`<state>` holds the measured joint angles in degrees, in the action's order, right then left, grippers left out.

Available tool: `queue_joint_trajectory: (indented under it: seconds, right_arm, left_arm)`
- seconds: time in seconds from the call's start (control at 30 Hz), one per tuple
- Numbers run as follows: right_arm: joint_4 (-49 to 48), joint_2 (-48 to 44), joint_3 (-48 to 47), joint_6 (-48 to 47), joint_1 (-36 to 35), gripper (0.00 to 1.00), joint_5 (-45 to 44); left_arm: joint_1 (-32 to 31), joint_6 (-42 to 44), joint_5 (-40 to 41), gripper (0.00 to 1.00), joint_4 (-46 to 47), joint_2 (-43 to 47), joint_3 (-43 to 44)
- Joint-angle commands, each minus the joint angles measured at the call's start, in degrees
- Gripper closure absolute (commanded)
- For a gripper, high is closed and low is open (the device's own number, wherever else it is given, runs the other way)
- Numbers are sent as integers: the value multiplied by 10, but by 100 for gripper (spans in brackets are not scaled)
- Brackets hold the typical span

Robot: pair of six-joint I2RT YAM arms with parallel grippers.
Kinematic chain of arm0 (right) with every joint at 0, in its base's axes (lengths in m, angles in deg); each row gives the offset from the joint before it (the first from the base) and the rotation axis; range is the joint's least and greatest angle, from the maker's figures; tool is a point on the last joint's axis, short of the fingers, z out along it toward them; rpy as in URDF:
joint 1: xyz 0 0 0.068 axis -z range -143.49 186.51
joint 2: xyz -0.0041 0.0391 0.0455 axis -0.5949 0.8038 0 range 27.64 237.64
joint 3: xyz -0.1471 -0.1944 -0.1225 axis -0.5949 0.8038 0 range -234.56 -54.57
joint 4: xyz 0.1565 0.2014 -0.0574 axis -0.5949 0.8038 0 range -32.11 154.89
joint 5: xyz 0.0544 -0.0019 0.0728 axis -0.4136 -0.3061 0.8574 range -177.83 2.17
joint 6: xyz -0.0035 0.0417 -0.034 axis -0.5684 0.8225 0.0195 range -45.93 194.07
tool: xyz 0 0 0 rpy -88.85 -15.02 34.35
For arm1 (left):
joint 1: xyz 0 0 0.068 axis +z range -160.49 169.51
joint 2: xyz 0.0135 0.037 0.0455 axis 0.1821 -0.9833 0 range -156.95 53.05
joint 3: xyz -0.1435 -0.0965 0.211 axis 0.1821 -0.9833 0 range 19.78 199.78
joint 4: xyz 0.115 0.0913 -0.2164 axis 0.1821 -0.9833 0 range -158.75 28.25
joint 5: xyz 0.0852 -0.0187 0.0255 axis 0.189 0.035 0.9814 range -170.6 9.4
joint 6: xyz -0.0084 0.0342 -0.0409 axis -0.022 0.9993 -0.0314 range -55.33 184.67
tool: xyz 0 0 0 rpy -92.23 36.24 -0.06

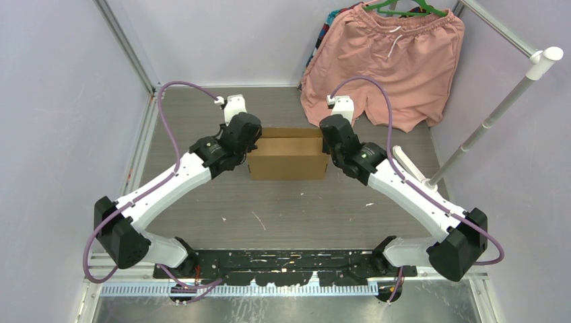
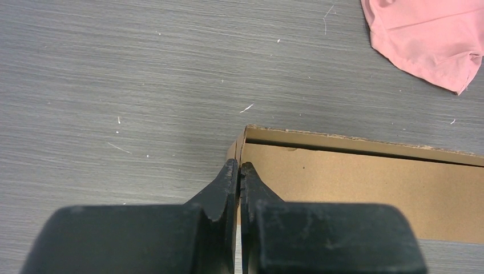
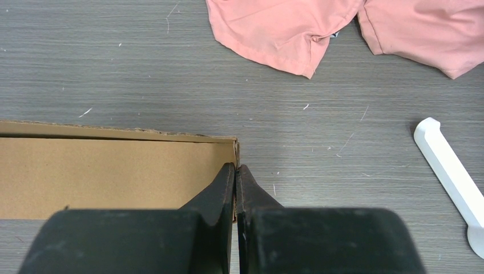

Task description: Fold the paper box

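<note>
Beyond the paper box, pink shorts; left end effector, right end effector clamp its walls.

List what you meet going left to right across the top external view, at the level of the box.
left fingers → paper box → right fingers → white rack foot → white pole

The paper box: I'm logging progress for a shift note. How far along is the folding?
Done: the paper box already stands as a shallow tray, its far wall upright. In hand: the left gripper and right gripper each pinch an end wall, jaws shut on the cardboard. Left: securing those ends and closing any lid; whether the tabs are locked cannot be seen.
</note>
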<state>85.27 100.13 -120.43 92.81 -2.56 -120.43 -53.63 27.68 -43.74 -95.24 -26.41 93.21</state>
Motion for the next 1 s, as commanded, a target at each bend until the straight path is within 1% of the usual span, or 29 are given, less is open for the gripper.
queue_joint_trajectory:
  seconds: [0.0,0.5,0.97]
  right_arm:
    - [22,2,14,17,-9,99,2]
    - [22,2,17,22,-16,99,-6]
    - [23,4,12,17,-19,99,-11]
  left_arm:
    - [-4,1,-18,99,-14,3,-26]
    - [-4,10,-22,100,3,21,-51]
    - [-4,47,-23,99,7,29,-55]
